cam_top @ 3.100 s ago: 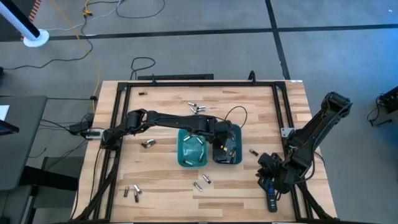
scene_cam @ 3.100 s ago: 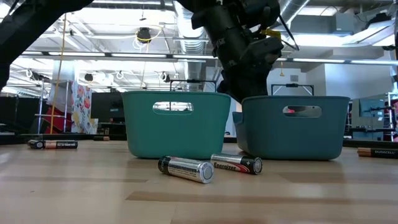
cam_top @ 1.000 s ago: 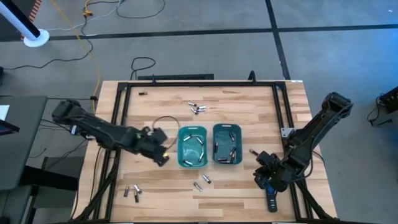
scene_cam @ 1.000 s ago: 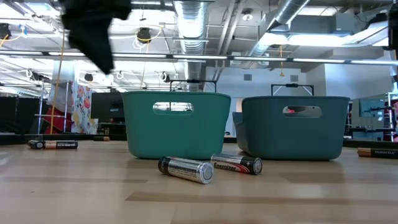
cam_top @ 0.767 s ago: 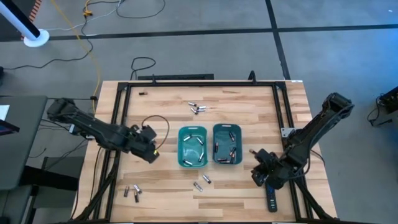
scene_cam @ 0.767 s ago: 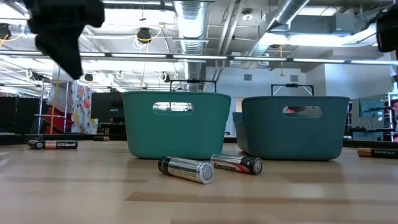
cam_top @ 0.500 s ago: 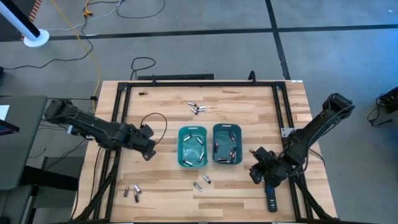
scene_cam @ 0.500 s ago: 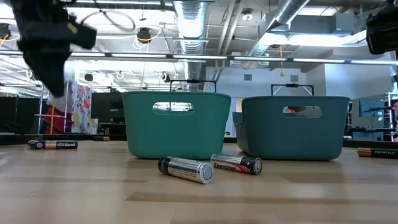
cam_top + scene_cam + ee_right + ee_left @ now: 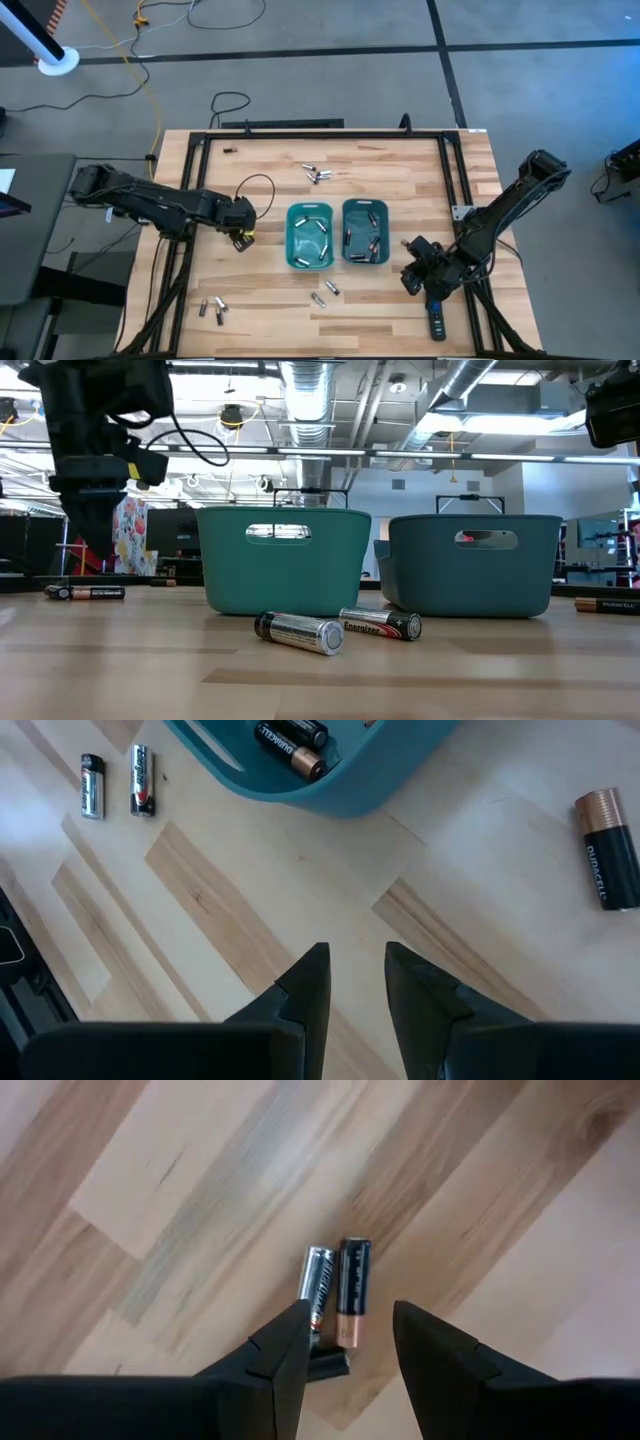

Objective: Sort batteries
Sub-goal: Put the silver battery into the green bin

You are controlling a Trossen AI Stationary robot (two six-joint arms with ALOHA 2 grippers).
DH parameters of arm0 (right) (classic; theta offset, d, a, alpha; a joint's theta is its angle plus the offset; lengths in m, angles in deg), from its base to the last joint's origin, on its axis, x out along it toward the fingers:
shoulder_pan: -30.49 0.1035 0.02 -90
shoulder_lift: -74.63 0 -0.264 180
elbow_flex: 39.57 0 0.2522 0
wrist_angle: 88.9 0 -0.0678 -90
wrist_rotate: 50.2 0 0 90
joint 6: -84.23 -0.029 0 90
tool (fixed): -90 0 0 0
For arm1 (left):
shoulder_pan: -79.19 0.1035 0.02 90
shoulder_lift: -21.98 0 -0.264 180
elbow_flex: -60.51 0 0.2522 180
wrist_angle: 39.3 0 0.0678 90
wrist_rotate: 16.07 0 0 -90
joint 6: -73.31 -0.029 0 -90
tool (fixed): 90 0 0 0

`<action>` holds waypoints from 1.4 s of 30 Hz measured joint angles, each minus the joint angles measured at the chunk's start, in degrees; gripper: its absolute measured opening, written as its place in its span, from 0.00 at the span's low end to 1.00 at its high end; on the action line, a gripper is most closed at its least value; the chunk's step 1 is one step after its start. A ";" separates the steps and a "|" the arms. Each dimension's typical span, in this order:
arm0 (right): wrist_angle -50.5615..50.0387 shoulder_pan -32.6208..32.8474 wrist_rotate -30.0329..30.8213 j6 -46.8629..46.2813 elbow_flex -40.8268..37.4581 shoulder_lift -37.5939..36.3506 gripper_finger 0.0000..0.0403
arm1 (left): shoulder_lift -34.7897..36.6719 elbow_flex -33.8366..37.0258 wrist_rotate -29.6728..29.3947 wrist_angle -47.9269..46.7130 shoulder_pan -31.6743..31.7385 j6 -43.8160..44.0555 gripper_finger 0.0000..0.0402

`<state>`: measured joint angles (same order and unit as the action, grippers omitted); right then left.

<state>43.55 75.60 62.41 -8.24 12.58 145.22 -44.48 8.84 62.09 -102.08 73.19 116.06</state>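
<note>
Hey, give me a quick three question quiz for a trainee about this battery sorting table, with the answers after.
1. True or false: the left tool hovers open over two batteries lying side by side.
2. Multiple choice: the lone dark battery in the right wrist view lies A) inside a bin, B) on the bare table, C) between the right tool's fingers.
3. How many teal bins stand mid-table?

Key:
1. True: a silvery battery and a dark copper-ended one touch lengthwise.
2. B; the right tool is open and empty.
3. Two: left bin, right bin.
</note>
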 joint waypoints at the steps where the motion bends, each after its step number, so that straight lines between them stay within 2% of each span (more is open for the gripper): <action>1: 0.00 -0.01 0.00 0.01 0.00 0.00 0.29 | -0.35 0.00 0.53 0.12 0.74 -1.15 0.35; 9: -0.04 -0.01 0.00 0.00 0.00 0.00 0.29 | -6.73 0.00 2.98 2.48 4.45 -4.44 0.35; 24: 0.01 0.01 0.00 -0.02 0.00 0.00 0.29 | -15.86 -0.28 5.89 8.24 4.55 -5.47 0.35; 42: -0.02 0.01 -0.02 1.04 0.00 0.00 0.29 | -11.45 -1.44 4.62 8.18 4.55 -5.49 0.35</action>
<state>43.54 75.62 62.39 -7.20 12.58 145.22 -55.93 7.40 66.71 -93.90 77.73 110.57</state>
